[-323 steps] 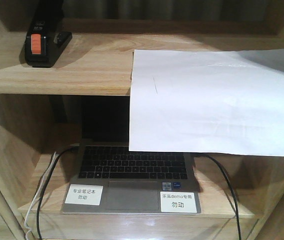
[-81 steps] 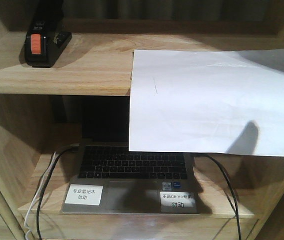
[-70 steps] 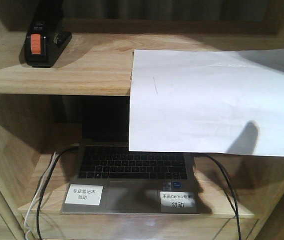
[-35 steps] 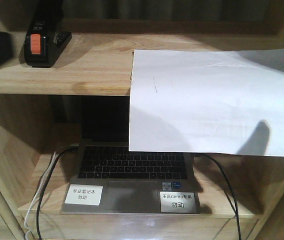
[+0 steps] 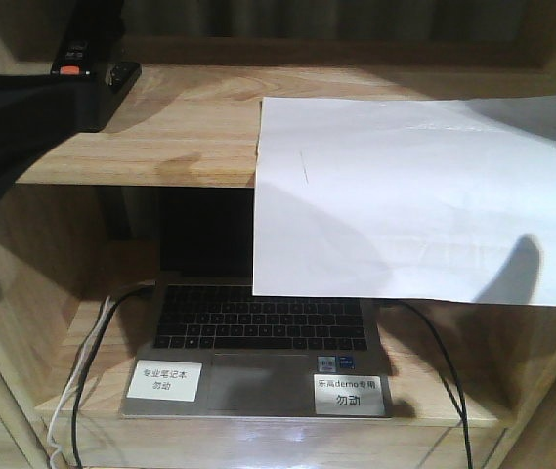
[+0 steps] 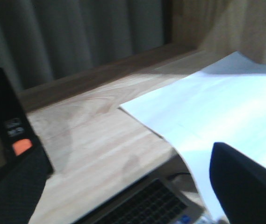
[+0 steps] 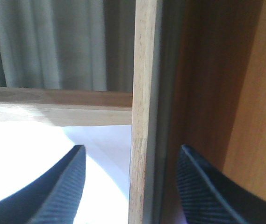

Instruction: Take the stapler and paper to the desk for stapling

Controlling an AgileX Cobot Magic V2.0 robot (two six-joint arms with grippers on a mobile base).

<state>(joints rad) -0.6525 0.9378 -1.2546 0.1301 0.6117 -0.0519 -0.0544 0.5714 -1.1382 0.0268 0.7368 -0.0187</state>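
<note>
Black stapler (image 5: 111,72) lies front-to-back, orange end nearest; left hand (image 6: 128,182) and right hand (image 7: 132,154) splayed.

both grippers spread, left arm in from the side

the left arm (image 5: 9,122) enters the front view from the left edge as a dark, blurred mass that tapers toward the right. in its wrist view the left gripper (image 6: 128,161) has its jaws wide apart, one textured black finger low at the left edge, the other low at the right. the right gripper (image 7: 132,154) is likewise spread, with two ribbed dark fingers rising from the bottom.
</note>
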